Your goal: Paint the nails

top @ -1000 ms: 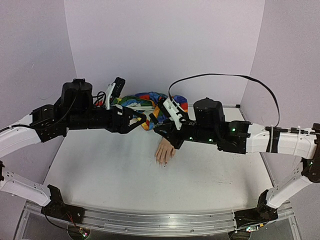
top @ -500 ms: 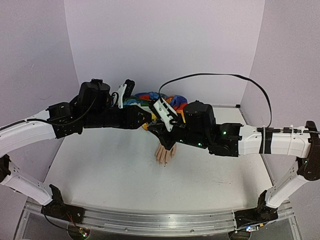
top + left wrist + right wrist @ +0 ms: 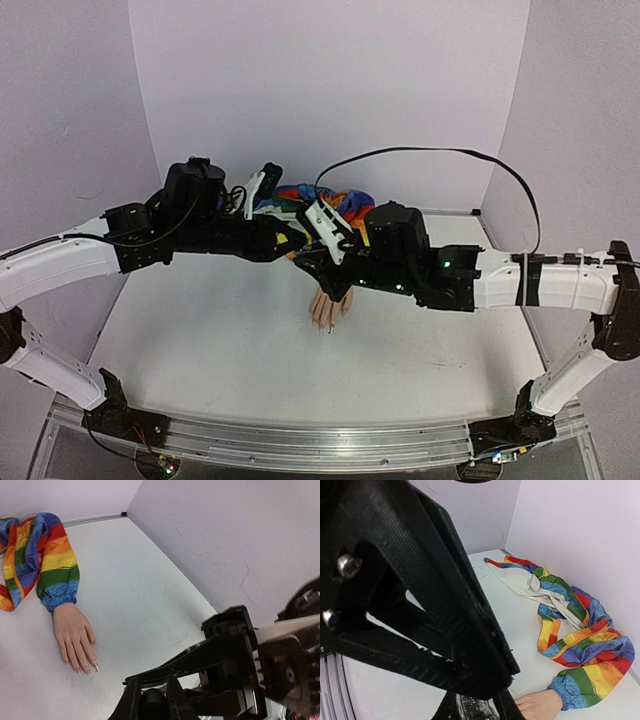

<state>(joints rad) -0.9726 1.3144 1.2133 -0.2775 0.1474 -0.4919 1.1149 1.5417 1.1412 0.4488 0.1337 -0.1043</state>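
The pale mannequin hand lies palm down on the white table, and its rainbow-striped sleeve trails toward the back wall. The nails show at its fingertips in the left wrist view, one of them glittery. Both grippers meet in the air just above the wrist. My right gripper is shut on a small glittery bottle. My left gripper is shut on the bottle's black cap. From the top camera the bottle is hidden between the left gripper and the right gripper.
The sleeve's loose cloth is heaped at the back near the corner. Lilac walls close the table on three sides. The left gripper's black body fills much of the left half of the right wrist view.
My left arm swung right to meet the right gripper, and its jaws went from open to shut on the cap. The right arm shifted left with the bottle.
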